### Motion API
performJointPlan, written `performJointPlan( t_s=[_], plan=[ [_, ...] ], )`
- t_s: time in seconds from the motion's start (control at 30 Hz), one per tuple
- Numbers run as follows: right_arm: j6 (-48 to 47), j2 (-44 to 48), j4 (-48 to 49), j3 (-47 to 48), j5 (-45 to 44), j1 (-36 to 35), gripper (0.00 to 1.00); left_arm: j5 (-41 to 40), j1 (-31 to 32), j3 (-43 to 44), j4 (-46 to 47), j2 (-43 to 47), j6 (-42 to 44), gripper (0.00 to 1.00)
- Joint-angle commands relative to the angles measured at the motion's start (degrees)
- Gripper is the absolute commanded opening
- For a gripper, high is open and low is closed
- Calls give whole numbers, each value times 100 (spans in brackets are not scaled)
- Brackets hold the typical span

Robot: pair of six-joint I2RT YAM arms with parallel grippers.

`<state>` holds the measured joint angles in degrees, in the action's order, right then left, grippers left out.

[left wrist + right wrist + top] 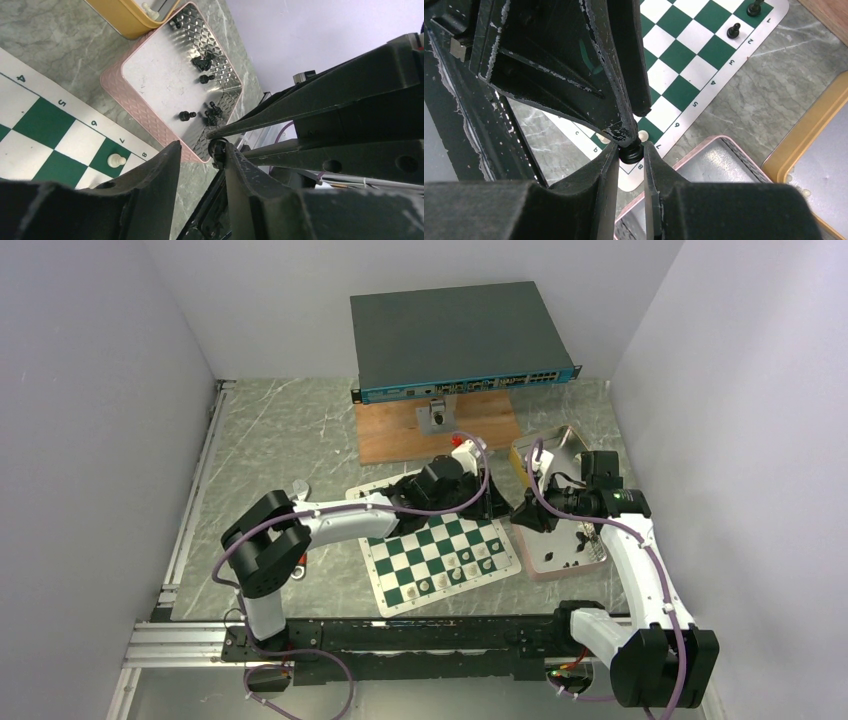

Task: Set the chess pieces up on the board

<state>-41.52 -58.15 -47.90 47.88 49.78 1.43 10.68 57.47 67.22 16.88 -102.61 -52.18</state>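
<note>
While my right pincer (630, 150) grips a black chess piece (630, 153), left pincer (201, 147) hangs open; board (704, 50) edge reads 1-8.

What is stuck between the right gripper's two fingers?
A black chess piece, pinched between them. The right wrist view shows it best.

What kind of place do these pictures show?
Probably a robotics lab test cell: plain white walls enclose a table, the left arm and right arm are bolted to a rail at its near edge, and a network switch is propped above a wooden board.
</note>
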Motion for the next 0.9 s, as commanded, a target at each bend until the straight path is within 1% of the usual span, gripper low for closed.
performJointPlan(
  t_s=[0.0, 0.07, 0.2, 0.23, 0.4, 0.47, 0.57, 0.6, 0.67, 0.7, 0.73, 0.87],
  plan=[
    [21, 54, 203, -15, 121, -55, 9, 137, 68, 340, -114, -67, 240, 39],
    [13, 50, 200, -15, 120, -64, 9, 124, 79, 455, -305, -118, 341, 28],
    [3, 49, 193, -15, 102, -73, 9, 114, 97, 623, -551, -197, 490, 2],
    [3, 55, 200, -23, 102, -73, 9, 122, 98, 625, -561, -187, 506, 0],
    [-12, 60, 192, -24, 89, -73, 10, -55, 97, 471, -583, -16, 673, 0],
    [-94, 50, 113, -16, 105, -73, 25, -259, 98, 374, -640, 121, 819, 0],
    [-254, 68, -17, 23, 157, -73, 52, -614, 98, 168, -768, 407, 1025, 0],
    [-295, 91, -44, 16, 174, -73, 59, -755, 97, 87, -805, 506, 1098, 0],
    [-347, 141, -74, 7, 194, -73, 67, -1021, 97, -58, -905, 679, 1246, 0],
    [-362, 165, -85, 6, 197, -73, 70, -1048, 97, -122, -955, 764, 1324, 0],
    [-382, 178, -92, 3, 199, -73, 71, -1252, 100, -189, -1021, 847, 1404, 0],
    [-448, 168, -147, 28, 188, -56, 72, -1857, 93, -415, -1350, 1166, 1787, 0]
  ],
)
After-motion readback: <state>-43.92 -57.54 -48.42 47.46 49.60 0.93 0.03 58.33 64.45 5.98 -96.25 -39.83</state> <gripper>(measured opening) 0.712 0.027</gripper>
